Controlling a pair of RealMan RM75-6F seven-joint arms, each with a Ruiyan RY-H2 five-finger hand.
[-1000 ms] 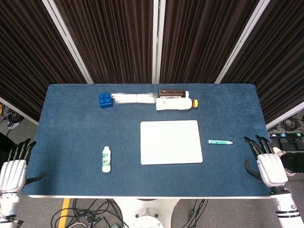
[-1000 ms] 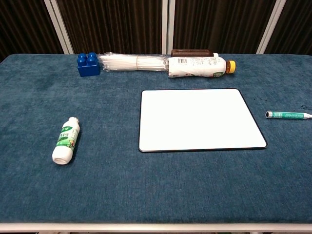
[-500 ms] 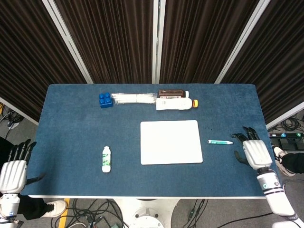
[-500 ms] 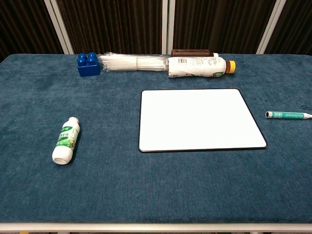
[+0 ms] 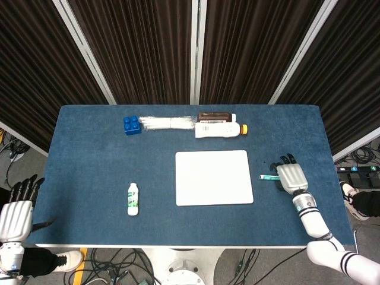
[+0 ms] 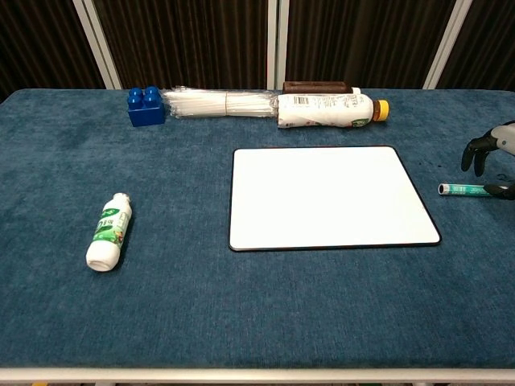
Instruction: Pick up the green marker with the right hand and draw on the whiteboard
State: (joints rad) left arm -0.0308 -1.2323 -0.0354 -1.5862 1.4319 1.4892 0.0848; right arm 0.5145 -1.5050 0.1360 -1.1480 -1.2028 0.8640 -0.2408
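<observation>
The green marker lies flat on the blue cloth just right of the whiteboard; in the head view only its left end shows beside the whiteboard. My right hand hovers over the marker's right part with its fingers spread, holding nothing; in the chest view that hand enters at the right edge, its dark fingertips above the marker's tip. My left hand rests off the table's front left corner, fingers spread and empty.
A small white bottle with a green label lies left of the whiteboard. Along the far edge sit a blue block, a clear wrapped bundle, a brown object and a white bottle with an orange cap.
My right hand has moved in from the table's right front corner, leftward and away from me, and now covers the marker's right end. The left hand and all objects stayed put.
</observation>
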